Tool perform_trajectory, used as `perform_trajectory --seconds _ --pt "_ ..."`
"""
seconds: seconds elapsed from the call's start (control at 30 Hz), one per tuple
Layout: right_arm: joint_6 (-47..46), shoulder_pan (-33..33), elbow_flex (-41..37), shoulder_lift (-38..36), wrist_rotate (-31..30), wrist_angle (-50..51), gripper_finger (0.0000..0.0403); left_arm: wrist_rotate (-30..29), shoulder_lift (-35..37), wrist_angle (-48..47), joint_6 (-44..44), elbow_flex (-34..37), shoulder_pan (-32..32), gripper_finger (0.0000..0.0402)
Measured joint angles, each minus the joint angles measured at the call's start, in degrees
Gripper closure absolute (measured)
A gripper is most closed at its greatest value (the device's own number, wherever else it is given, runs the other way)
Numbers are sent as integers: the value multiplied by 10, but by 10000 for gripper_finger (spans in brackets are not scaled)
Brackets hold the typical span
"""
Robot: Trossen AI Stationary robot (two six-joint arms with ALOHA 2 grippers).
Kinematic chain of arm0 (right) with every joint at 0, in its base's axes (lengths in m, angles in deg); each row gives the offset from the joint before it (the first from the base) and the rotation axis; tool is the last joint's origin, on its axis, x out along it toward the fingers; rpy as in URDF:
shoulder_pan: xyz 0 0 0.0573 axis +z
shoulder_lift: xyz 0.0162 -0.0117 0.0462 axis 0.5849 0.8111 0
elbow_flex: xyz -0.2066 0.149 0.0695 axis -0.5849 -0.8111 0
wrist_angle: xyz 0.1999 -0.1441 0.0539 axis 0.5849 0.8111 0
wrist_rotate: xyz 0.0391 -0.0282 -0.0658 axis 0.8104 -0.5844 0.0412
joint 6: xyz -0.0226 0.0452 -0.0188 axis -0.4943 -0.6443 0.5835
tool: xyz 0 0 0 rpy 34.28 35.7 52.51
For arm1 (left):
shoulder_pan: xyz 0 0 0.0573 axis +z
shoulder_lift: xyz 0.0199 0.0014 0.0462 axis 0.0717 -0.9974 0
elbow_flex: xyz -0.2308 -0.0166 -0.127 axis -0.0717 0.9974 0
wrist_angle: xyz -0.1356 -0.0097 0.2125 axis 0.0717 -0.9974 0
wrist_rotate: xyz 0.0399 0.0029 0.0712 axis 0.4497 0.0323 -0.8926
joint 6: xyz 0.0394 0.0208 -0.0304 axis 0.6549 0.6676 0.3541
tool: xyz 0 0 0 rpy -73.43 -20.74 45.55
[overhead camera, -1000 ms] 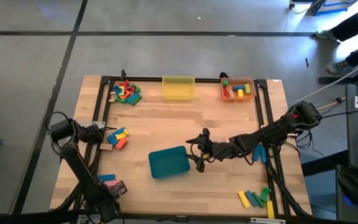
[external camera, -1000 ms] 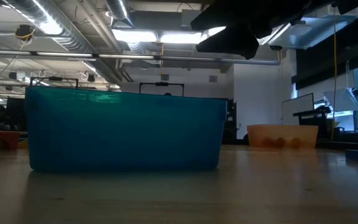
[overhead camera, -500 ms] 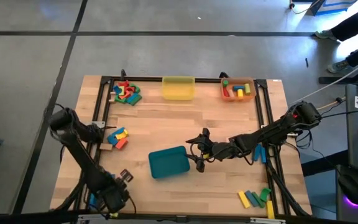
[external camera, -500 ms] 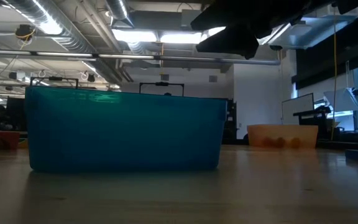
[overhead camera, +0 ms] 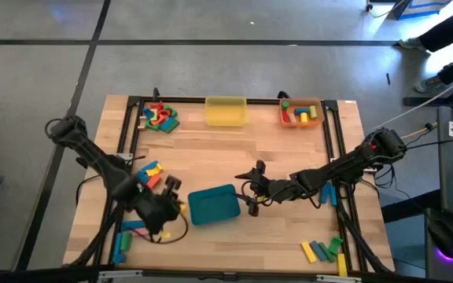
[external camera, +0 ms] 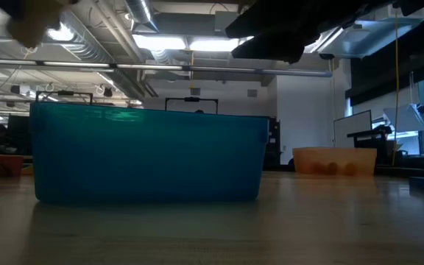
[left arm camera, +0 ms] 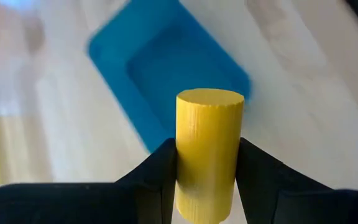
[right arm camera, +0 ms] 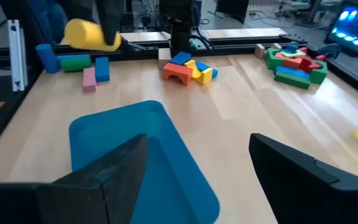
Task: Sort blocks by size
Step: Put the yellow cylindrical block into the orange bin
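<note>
My left gripper (overhead camera: 171,206) hangs just left of the teal tray (overhead camera: 213,204), shut on a yellow cylinder block (left arm camera: 209,155). The right wrist view also shows that cylinder (right arm camera: 89,34), lifted above the table. My right gripper (overhead camera: 250,189) stands open at the tray's right end with nothing between its fingers. Loose blocks lie in a far-left pile (overhead camera: 160,116), a small group (overhead camera: 149,173) at the left, several (overhead camera: 124,236) at the near left and several (overhead camera: 325,250) at the near right. An orange tray (overhead camera: 301,112) holds a few blocks. My left gripper pinches the yellow cylinder by its curved side (left arm camera: 185,180), one finger on each side, on the half nearer the wrist. The fingers slant down from above. The cylinder's far end (left arm camera: 210,99) sticks out past the fingertips, and the block is clear of the table.
A yellow tray (overhead camera: 226,110) stands at the far middle, between the block pile and the orange tray. A black frame (overhead camera: 132,134) runs along the table's left, far and right sides. Bare wood lies between the teal tray and the far trays.
My left gripper has risen from the near-left blocks and swung right and farther in, toward the teal tray, turning as it went and carrying the yellow cylinder clear of the table. The blocks at the near left now show uncovered.
</note>
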Motion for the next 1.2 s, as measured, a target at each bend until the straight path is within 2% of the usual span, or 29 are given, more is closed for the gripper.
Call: perform_trajectory --seconds 0.2,0.43,0.57,0.7,0.9,1.2 --pt "43 0 0 3 -14 -58 119 -2 20 90 101 20 82 288" --pt "117 -20 0 35 28 -162 119 4 46 379 224 130 167 288" --pt "149 -39 0 44 48 -208 119 34 49 532 231 182 206 288" --pt "170 -57 0 45 73 -235 119 41 49 640 220 216 230 288" --pt "175 -88 0 46 107 -269 119 40 46 735 224 227 251 288" --pt "200 -126 0 46 164 -312 119 40 45 751 226 227 275 288"
